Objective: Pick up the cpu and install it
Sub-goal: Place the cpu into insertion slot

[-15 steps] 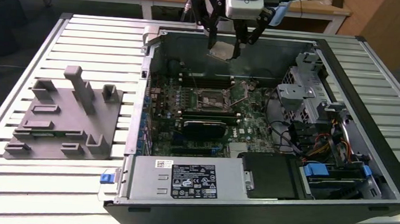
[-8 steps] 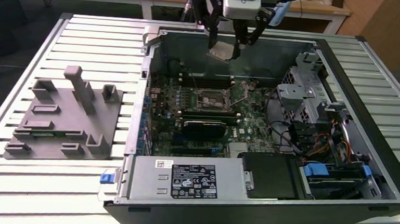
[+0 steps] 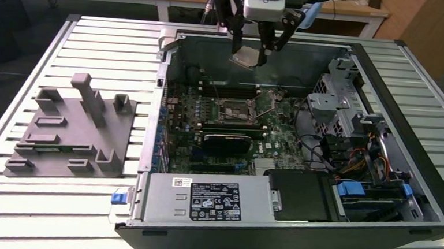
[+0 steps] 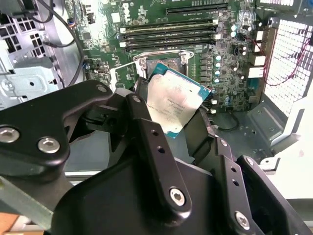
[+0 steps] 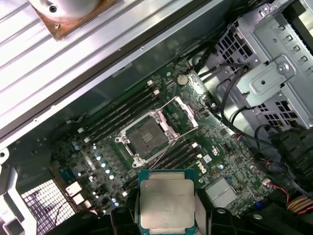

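Note:
The cpu [image 3: 244, 57] is a small flat square chip with a silvery top and a green rim. My gripper [image 3: 249, 58] is shut on it and holds it tilted in the air, above the far part of the open computer case. In both wrist views the cpu [image 4: 172, 102] [image 5: 167, 202] sits between the black fingers [image 4: 146, 132]. The motherboard socket [image 3: 238, 109] lies below and nearer, its metal frame swung open. In the first wrist view the socket [image 5: 145, 138] shows as a dark square inside the open frame.
The open computer case [image 3: 426, 189] lies on a slatted metal table [image 3: 95, 47]. A grey fixture block [image 3: 71, 130] stands at the exterior view's left. Drive cages and cables [image 3: 352, 138] crowd the case's right side. A power supply [image 3: 206, 200] fills the near end.

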`<state>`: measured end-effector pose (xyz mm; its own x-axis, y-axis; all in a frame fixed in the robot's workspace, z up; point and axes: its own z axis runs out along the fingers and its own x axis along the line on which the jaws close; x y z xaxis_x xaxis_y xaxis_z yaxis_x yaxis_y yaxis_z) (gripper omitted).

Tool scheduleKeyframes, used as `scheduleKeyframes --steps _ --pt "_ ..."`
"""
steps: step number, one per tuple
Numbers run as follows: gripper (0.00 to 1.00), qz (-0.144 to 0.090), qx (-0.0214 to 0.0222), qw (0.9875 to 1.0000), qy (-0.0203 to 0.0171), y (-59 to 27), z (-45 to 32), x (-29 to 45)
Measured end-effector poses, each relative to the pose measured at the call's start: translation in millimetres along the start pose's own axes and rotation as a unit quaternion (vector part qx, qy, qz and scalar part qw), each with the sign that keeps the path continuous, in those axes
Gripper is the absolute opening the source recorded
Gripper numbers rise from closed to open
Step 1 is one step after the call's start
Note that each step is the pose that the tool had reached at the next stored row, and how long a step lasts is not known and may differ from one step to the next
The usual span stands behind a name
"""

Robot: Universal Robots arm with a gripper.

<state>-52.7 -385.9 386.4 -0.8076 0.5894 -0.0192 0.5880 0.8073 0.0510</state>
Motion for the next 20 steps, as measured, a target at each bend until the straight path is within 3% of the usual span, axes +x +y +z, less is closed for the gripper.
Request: scheduleKeyframes --steps 9,20 --pt "0.54 0.036 0.0007 0.9993 -0.0019 0.0 0.2 0.0" --pt "0.54 0.083 0.0016 0.9965 -0.0043 0.0 0.4 0.0"
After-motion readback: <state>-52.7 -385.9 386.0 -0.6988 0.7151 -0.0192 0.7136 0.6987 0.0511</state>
